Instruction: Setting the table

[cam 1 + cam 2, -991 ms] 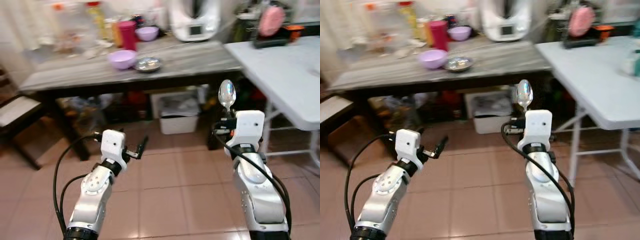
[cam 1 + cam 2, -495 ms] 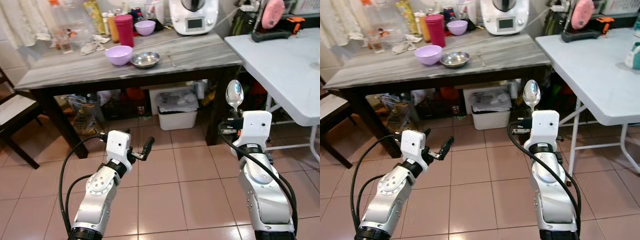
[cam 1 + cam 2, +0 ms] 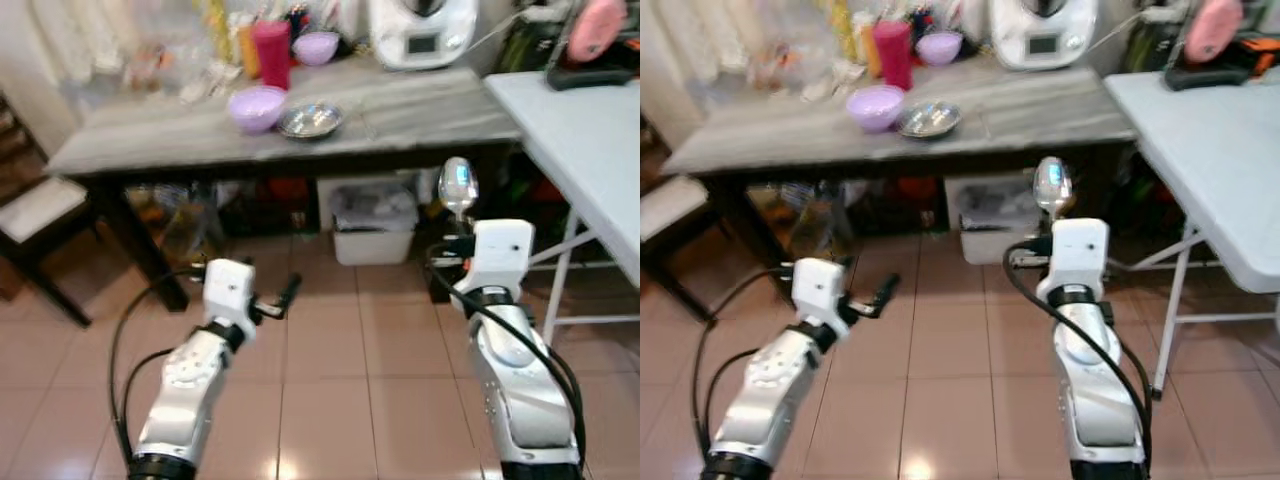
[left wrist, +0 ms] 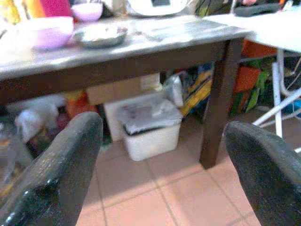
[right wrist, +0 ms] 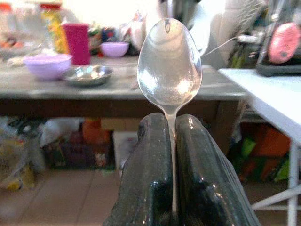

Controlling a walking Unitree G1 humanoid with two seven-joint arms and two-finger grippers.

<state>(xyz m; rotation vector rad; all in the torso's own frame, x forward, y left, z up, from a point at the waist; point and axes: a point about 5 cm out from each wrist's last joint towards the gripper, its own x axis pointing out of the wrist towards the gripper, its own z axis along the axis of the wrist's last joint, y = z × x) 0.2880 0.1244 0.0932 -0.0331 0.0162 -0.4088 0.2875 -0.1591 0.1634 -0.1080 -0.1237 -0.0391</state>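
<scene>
My right gripper (image 5: 170, 126) is shut on the thin handle of a metal spoon (image 5: 169, 66), which stands upright with its bowl on top (image 3: 457, 186). My left gripper (image 4: 162, 126) is open, its fingers (image 4: 70, 160) wide apart with nothing between them. Both arms are held out over the tiled floor, short of a dark wooden table (image 3: 400, 108). A purple bowl (image 3: 256, 104) and a steel bowl (image 3: 311, 121) rest on that table. A white folding table (image 3: 590, 125) stands on the right.
A pink cup (image 3: 270, 50), a small purple bowl (image 3: 317, 45), bottles and a white appliance (image 3: 420, 30) line the back of the dark table. A white bin (image 3: 372, 232) and bags sit under it. A dark chair (image 3: 40, 210) stands at the left.
The whole picture has shifted slightly and blurred, so the camera moved. Both arms keep their pose, and the spoon stays upright in the right gripper.
</scene>
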